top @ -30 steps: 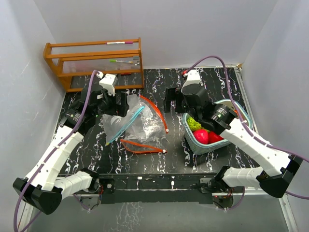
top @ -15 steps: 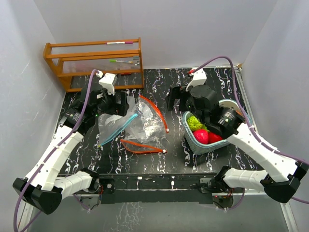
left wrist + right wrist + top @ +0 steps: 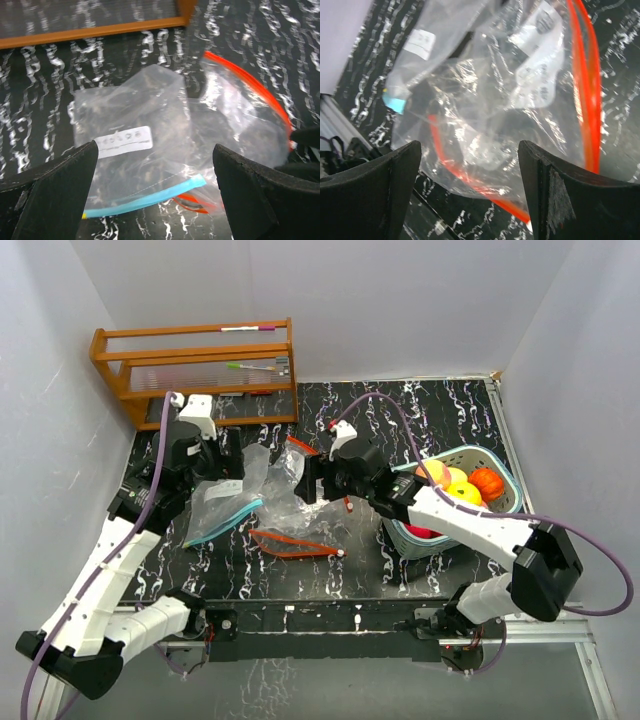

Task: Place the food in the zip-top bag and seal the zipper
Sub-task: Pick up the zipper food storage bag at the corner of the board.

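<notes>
Toy food (image 3: 462,490) in the teal basket (image 3: 405,540), none of it in a zip-top bag.
Peach, yellow, orange and red pieces lie heaped in the basket at the table's (image 3: 420,410) right side. At centre lies a crumpled pile of clear bags (image 3: 290,490) with orange-red and blue zippers. The right gripper (image 3: 470,170) hangs over the pile, fingers spread and grasping nothing; the left gripper (image 3: 155,170) is likewise released above the blue-zippered bag (image 3: 150,192). A wooden rack (image 3: 195,365) stands at far left.
</notes>
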Controlling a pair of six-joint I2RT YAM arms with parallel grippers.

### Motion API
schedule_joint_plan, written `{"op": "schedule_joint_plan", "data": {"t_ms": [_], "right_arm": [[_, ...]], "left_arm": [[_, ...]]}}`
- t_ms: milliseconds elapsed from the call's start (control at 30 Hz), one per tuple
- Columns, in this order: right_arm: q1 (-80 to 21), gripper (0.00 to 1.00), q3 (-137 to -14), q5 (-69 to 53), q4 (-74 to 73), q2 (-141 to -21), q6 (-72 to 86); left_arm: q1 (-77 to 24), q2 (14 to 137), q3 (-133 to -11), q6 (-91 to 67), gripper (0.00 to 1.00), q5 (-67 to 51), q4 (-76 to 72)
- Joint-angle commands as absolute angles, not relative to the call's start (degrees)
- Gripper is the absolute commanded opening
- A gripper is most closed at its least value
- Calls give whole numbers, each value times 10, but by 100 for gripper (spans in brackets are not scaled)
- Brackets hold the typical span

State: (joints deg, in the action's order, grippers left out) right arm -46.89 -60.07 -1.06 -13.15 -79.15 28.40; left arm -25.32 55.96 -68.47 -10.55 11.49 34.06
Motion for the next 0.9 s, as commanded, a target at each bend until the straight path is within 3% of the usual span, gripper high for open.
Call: {"op": "schedule_joint_plan", "data": {"t_ms": [0, 333, 733, 867], "right_arm": [[-483, 81, -624, -56, -5, -796, 313], [-533, 77, -673, -75, 63, -919, 407], [-556, 76, -747, -47, 105, -1056, 488], [-556, 65, -751, -57, 129, -1071, 503]], "left_arm": [[-254, 547, -694, -129, 97, 240, 372], [-254, 525, -784, -128, 97, 311, 383], [-254, 505, -768, -109, 97, 281, 360], [-254, 497, -758, -107, 97, 281, 366]]}}
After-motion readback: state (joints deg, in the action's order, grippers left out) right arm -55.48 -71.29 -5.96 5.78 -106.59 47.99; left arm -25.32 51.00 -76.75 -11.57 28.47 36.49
